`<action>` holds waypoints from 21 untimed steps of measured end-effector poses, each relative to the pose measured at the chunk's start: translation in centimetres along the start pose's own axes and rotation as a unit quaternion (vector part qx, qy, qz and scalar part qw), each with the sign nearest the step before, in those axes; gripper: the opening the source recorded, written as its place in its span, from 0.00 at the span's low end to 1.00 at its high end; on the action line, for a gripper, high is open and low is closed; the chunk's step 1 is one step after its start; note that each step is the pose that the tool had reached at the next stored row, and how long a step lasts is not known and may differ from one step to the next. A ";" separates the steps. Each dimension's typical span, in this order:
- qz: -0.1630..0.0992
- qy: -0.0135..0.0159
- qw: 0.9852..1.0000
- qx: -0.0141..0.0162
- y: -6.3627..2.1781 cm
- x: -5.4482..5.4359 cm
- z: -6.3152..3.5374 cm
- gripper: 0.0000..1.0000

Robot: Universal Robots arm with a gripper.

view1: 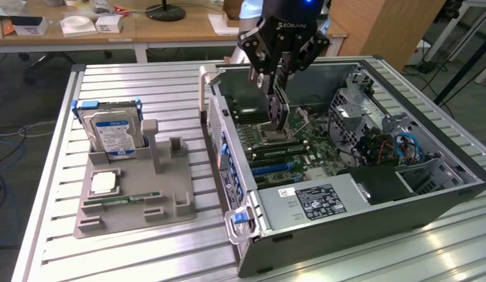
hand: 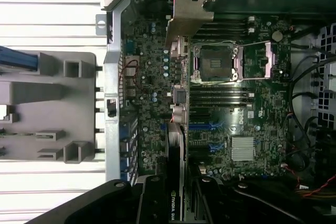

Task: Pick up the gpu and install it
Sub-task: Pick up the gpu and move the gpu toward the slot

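The gpu point(view1: 275, 110) is a thin dark card that hangs on edge from my gripper point(view1: 275, 82), which is shut on its upper edge. It hovers inside the open computer case point(view1: 368, 229), above the motherboard point(view1: 309, 150) near the CPU socket point(view1: 275, 136). In the wrist view the gpu point(hand: 177, 145) is seen edge-on, its pale metal bracket point(hand: 189, 17) toward the case wall. There my gripper point(hand: 178, 200) clamps it from both sides. The blue expansion slots point(hand: 210, 128) lie just beside the card's line.
To the exterior view's left, a grey parts holder point(view1: 133, 200) on the slatted table carries a silver hard drive point(view1: 113, 132), a square chip point(view1: 104, 183) and a green memory stick point(view1: 121, 200). The power supply point(view1: 313, 202) and cables point(view1: 404, 147) fill the case's near end.
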State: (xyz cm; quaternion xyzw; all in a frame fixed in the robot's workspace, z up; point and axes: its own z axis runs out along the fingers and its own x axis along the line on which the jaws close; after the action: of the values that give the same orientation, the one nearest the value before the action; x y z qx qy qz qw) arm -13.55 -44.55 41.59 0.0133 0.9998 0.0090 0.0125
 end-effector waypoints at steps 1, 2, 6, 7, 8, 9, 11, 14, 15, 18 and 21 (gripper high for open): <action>0.000 0.000 1.000 0.000 0.00 -0.1 0.00 0.26; 0.000 0.000 1.000 0.000 0.01 -0.2 0.01 0.26; -0.001 0.000 1.000 0.000 0.02 -0.6 0.01 0.26; -0.001 0.000 1.000 0.000 0.02 -0.7 0.02 0.26; -0.001 0.000 1.000 0.000 0.02 -0.8 0.02 0.26; -0.001 0.000 1.000 0.000 0.03 -0.8 0.02 0.26; -0.001 0.000 1.000 0.000 0.03 -1.0 0.03 0.26; -0.001 0.000 1.000 0.000 0.03 -1.3 0.03 0.26; -0.001 0.000 1.000 0.000 0.04 -1.4 0.04 0.26; -0.002 0.000 1.000 0.000 0.04 -1.6 0.04 0.26; -0.002 0.000 1.000 0.000 0.05 -1.8 0.05 0.26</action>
State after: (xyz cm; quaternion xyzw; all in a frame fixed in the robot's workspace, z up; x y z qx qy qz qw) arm -11.70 -44.55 41.59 0.0114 0.9998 0.0090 0.0125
